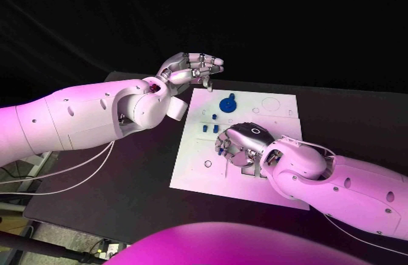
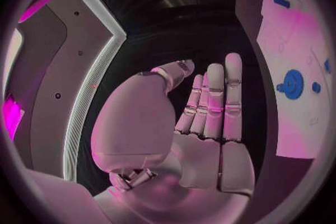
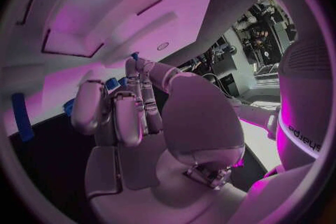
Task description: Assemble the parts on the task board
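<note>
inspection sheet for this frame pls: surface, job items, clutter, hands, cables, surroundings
Surface: black table, task board in the middle.
Job's things: round blue part at the board's far side; small blue parts near its centre.
Clutter: nothing seen.
Hands: left hand raised beyond the board's far-left corner, fingers straight, holding nothing; right hand above the board, whether it grips a part cannot be told.
Cables: white cables under the left arm.
Surroundings: dark backdrop.
</note>
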Tool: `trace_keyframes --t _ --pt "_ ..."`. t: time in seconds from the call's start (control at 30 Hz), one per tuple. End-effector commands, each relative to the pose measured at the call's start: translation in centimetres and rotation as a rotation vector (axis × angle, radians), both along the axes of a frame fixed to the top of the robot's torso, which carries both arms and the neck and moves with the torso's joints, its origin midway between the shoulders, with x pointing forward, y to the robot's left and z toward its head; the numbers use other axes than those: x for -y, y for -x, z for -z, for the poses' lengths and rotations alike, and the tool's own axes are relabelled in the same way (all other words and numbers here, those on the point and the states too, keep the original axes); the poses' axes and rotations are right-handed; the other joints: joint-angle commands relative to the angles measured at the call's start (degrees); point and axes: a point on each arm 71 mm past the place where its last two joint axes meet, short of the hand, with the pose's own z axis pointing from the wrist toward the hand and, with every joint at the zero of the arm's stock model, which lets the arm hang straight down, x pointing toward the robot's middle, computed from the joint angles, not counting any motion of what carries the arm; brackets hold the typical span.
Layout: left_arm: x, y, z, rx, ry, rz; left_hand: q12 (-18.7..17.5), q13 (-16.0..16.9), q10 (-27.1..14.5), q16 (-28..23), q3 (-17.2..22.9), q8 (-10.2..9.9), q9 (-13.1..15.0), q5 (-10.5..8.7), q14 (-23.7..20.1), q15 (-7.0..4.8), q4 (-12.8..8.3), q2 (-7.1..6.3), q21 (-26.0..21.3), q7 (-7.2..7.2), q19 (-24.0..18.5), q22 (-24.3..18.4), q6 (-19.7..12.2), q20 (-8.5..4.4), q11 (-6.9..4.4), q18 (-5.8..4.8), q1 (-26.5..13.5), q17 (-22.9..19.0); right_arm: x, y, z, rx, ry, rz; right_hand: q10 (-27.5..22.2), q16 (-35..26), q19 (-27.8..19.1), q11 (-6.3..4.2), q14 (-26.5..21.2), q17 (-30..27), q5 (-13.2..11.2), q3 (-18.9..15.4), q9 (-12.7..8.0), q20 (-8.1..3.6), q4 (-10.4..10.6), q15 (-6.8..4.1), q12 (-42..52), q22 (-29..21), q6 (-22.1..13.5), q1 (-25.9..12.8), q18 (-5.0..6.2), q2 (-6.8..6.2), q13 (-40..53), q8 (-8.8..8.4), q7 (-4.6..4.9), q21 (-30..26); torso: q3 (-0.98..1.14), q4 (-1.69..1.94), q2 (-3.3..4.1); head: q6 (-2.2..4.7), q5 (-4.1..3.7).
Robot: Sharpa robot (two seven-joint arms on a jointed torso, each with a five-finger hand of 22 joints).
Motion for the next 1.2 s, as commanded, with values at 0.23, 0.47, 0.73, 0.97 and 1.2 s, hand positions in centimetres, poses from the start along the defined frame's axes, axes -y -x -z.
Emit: trace_keyframes --t 0.23,0.47,0.73,0.97,1.2 --pt "0.2 0.0 -0.1 0.005 0.012 0.016 0.2 0.1 -0.4 0.3 -0.1 0.3 0.1 0.18 -0.4 -0.01 -0.1 0.05 -0.2 1.42 0.1 -0.1 -0.4 0.39 0.17 0.36 -0.5 -0.1 0.0 0.1 0.4 -0.015 0.014 -0.006 0.1 0.2 -0.2 -0.30 2.6 -0.1 0.2 0.1 0.0 -0.06 0.2 -0.34 -0.3 0.0 0.1 -0.7 -0.65 0.07 0.0 0.31 0.43 -0.3 0.01 -0.06 0.01 0.00 0.07" --pt "0.2 0.0 -0.1 0.004 0.012 0.017 0.2 0.1 -0.4 0.3 -0.1 0.3 0.1 0.18 -0.4 -0.01 -0.1 0.05 -0.2 1.42 0.1 -0.1 -0.4 0.39 0.17 0.36 -0.5 -0.1 -0.2 -0.1 0.9 -0.026 0.034 -0.002 0.1 0.2 -0.4 -0.30 2.5 -0.1 0.2 0.1 0.2 -0.04 0.1 -0.33 -0.3 -0.2 0.0 -0.8 -0.59 0.14 0.2 0.35 0.43 -0.5 0.01 0.08 0.03 0.00 0.01" --pt "0.3 0.0 -0.1 0.003 0.012 0.019 0.4 0.1 -0.6 0.4 -0.1 0.4 0.1 0.19 -0.5 0.01 -0.1 0.09 -0.2 1.45 0.0 -0.1 -0.6 0.42 0.19 0.38 -0.5 -0.1 -0.4 -0.1 1.3 -0.032 0.041 -0.001 -0.1 0.2 -0.5 -0.23 2.5 -0.2 0.2 0.1 0.2 -0.02 0.2 -0.29 -0.4 -0.4 -0.3 -0.9 -0.52 0.13 0.3 0.30 0.50 -0.8 -0.02 0.01 0.01 0.00 0.08" --pt "0.3 0.0 -0.1 0.001 0.011 0.020 0.5 0.1 -0.7 0.4 -0.1 0.5 0.1 0.19 -0.5 0.02 -0.1 0.09 -0.2 1.47 0.0 -0.1 -0.6 0.43 0.21 0.38 -0.5 -0.1 -0.3 -0.2 1.5 -0.039 0.051 0.000 -1.1 0.3 -0.9 0.05 2.4 -0.4 1.3 -0.7 0.6 0.20 0.6 -0.04 -0.8 -0.6 -1.4 -2.1 -0.42 -0.35 0.7 0.04 0.70 -1.3 -0.07 -0.06 0.06 0.00 0.05" --pt "0.3 0.0 -0.1 0.000 0.010 0.020 0.5 0.1 -0.7 0.4 -0.1 0.5 0.1 0.19 -0.5 0.02 -0.1 0.09 -0.2 1.47 0.0 -0.1 -0.6 0.43 0.21 0.38 -0.5 -0.1 0.1 -0.3 1.4 -0.032 0.036 0.017 -3.9 0.3 -1.3 1.41 2.2 -0.9 2.0 -1.1 -0.3 1.04 1.1 1.06 -2.0 -1.0 -6.2 -3.4 -0.31 -1.34 1.0 -3.11 2.29 -2.1 -0.06 -0.02 -0.04 0.00 -0.04"
